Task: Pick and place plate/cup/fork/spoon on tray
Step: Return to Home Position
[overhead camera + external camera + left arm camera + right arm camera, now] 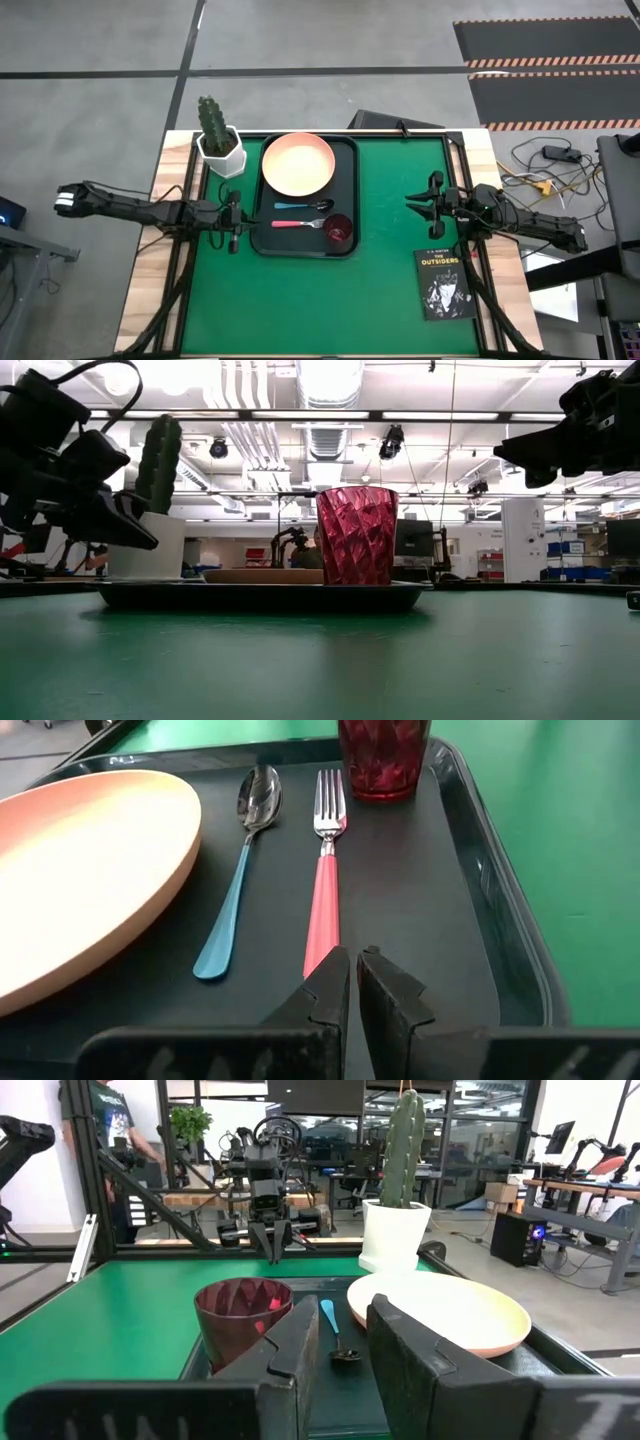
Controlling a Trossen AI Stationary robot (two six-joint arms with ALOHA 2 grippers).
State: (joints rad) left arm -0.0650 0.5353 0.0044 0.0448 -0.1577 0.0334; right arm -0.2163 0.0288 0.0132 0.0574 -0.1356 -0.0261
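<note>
Four pieces are lying inside the tray [349, 190] by my reading: the plate [298, 164] at the far end, the cup [338, 229] in the near right corner, and the spoon [303, 206] and fork [299, 223] side by side between them; so I am judging the placing as done or nearly so, and the step in hand as backing away cleanly.

My left jaws [232, 222] are hanging just off the tray's left rim, pinched almost closed and holding nothing; in the left wrist view they are aiming straight along the fork's pink handle, whose tip is lying just ahead of them. My right jaws [418, 203] are waiting well to the right of the tray over the green worktop [400, 280], parted a little and empty.

To do this well I am thinking of lifting the left arm before drawing it back, keeping clear of the raised rim and of the cactus pot [221, 152] beside the tray's far left corner; any sideways sweep risks nudging the fork handle.

Both utensils are lying with their long axes across the tray, parallel to each other; handles are pointing toward my left arm, the tines and the spoon bowl toward the right, the tines ending just beside the cup.
</note>
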